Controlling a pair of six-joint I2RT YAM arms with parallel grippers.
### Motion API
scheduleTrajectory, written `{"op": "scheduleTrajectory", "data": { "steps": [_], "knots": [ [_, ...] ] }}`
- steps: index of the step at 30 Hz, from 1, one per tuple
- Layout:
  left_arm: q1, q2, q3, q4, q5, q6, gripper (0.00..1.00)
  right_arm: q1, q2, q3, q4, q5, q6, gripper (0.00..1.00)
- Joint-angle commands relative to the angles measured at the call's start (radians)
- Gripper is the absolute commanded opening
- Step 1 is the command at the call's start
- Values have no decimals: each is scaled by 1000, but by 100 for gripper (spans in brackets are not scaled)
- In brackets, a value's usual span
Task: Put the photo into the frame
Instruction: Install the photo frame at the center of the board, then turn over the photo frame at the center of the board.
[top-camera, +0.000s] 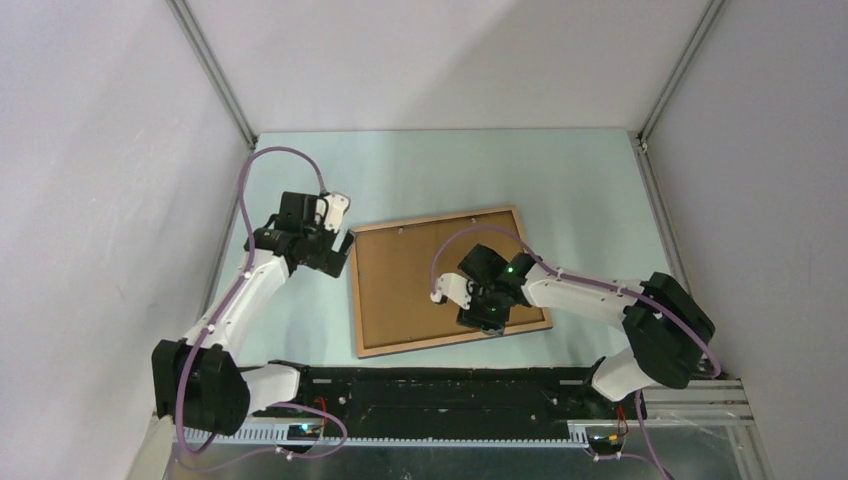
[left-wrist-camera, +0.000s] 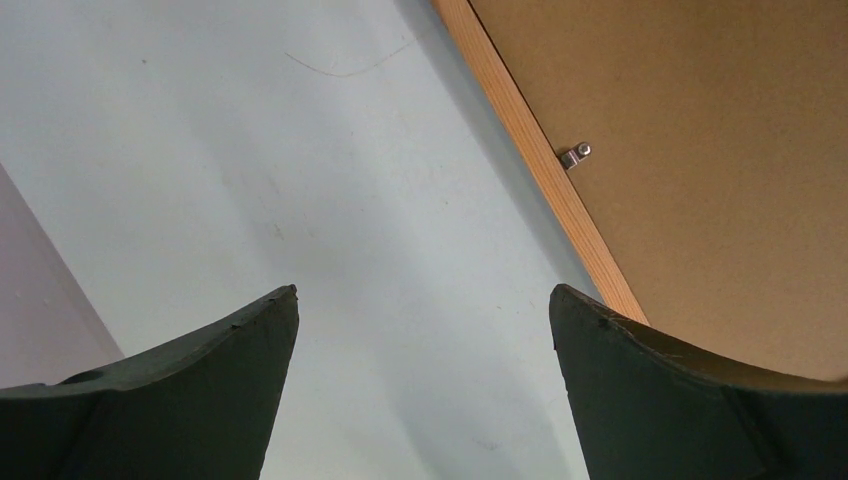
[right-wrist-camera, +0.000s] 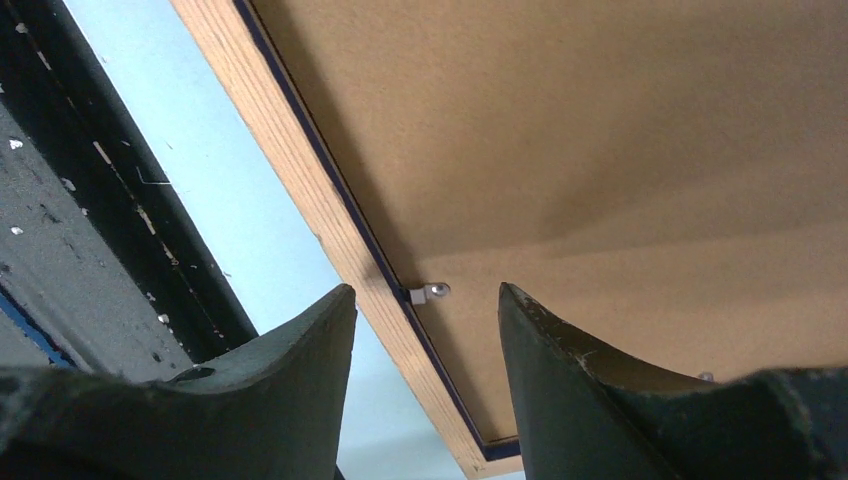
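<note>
The frame (top-camera: 355, 290) lies face down in the middle of the table, light wood rails up. The plain brown backing board (top-camera: 410, 280) fills it. The photo is hidden or out of view. My left gripper (top-camera: 340, 250) is open and empty just left of the frame's far left corner. In the left wrist view the gripper (left-wrist-camera: 425, 290) is over bare table, with the rail (left-wrist-camera: 530, 150) and a metal clip (left-wrist-camera: 575, 155) to its right. My right gripper (top-camera: 487, 318) is open over the frame's near right part. In the right wrist view the gripper (right-wrist-camera: 427, 287) straddles the rail (right-wrist-camera: 300, 170) by a clip (right-wrist-camera: 430, 293).
A black base strip (top-camera: 450, 390) runs along the table's near edge, close below the frame; it also shows in the right wrist view (right-wrist-camera: 90, 200). White walls with metal corner posts (top-camera: 215, 75) close in the table on three sides.
</note>
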Motion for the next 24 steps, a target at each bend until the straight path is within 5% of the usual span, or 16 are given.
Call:
{"op": "scheduleTrajectory", "data": {
  "steps": [1,15,24],
  "knots": [
    [2,-20,-13,-2,-20,8,100,51,26,-1,30,42,-19,59],
    [2,-11,-11,-3,-16,0,100,101,75,-8,42,52,-3,56],
    [2,-17,-5,-5,-20,11,100,109,106,-18,48,67,19,45]
  ]
}}
